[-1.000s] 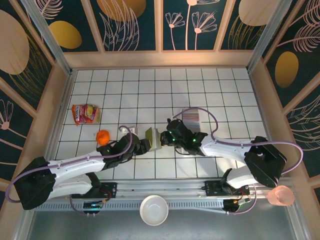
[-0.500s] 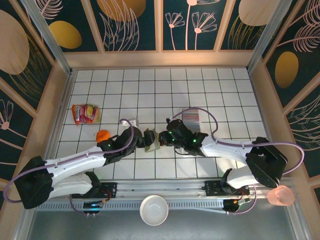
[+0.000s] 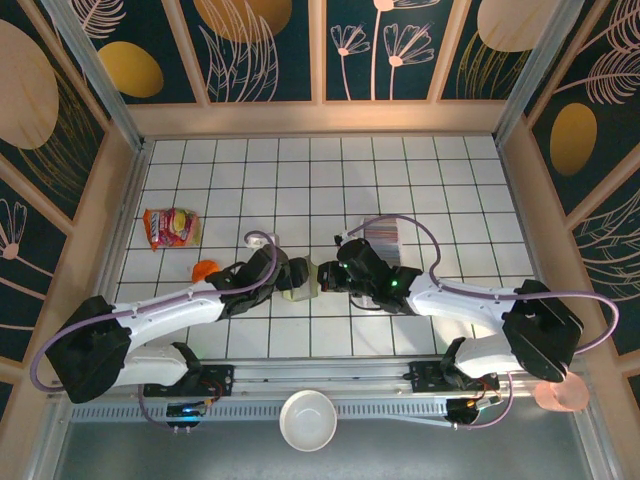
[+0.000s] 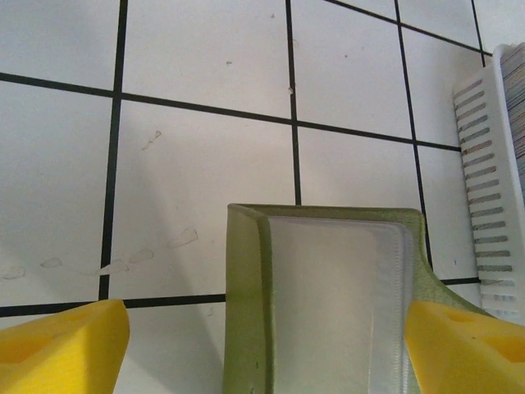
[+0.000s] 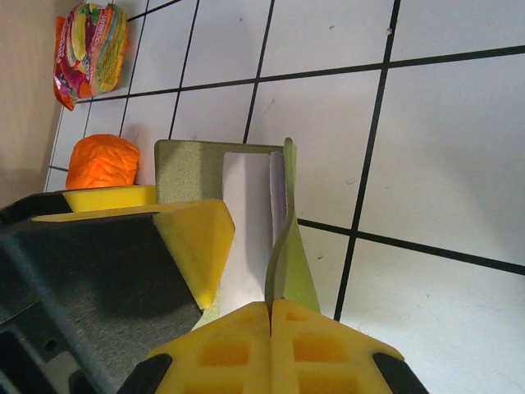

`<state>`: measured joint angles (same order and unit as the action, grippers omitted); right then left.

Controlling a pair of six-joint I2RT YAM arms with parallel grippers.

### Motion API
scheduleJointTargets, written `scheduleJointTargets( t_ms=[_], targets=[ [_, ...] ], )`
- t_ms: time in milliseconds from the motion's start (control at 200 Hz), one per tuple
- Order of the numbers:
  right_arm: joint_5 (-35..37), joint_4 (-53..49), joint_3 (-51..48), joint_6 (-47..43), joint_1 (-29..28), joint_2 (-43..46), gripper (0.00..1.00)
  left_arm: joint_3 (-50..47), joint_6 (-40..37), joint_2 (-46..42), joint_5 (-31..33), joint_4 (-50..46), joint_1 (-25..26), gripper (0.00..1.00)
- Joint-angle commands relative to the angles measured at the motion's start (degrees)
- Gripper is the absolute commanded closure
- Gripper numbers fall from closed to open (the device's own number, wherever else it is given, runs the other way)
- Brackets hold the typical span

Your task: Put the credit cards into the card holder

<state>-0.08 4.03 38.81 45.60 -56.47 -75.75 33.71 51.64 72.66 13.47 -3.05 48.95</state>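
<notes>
Both jaws meet the card holder (image 4: 328, 295): right pinching, left straddling.

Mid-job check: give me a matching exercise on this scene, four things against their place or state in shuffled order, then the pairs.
Things:
1. left end effector
2. right end effector
3. snack packet
4. white bowl

Place or state:
a. shut on one side of the card holder
b. on the tiles, at the left
c. open, one finger on each side of the card holder
d. off the tiles, at the near edge, in the middle

Pairs: 1-c, 2-a, 3-b, 4-d
</notes>
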Motion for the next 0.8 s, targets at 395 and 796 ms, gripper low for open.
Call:
scheduleJointTargets(
  t_ms=[395, 796],
  targets=[
    [2.09, -0.94, 0.05, 0.69, -0.53, 1.02, 1.0, -2.29, -2.48, 0.43, 0.32, -0.76, -2.52, 0.27],
    [4.12, -4.07, 0.66, 0.15, -0.31, 1.65, 1.0, -5.63, -2.24, -0.37, 2.06, -0.12, -3.99, 0.45]
  ],
)
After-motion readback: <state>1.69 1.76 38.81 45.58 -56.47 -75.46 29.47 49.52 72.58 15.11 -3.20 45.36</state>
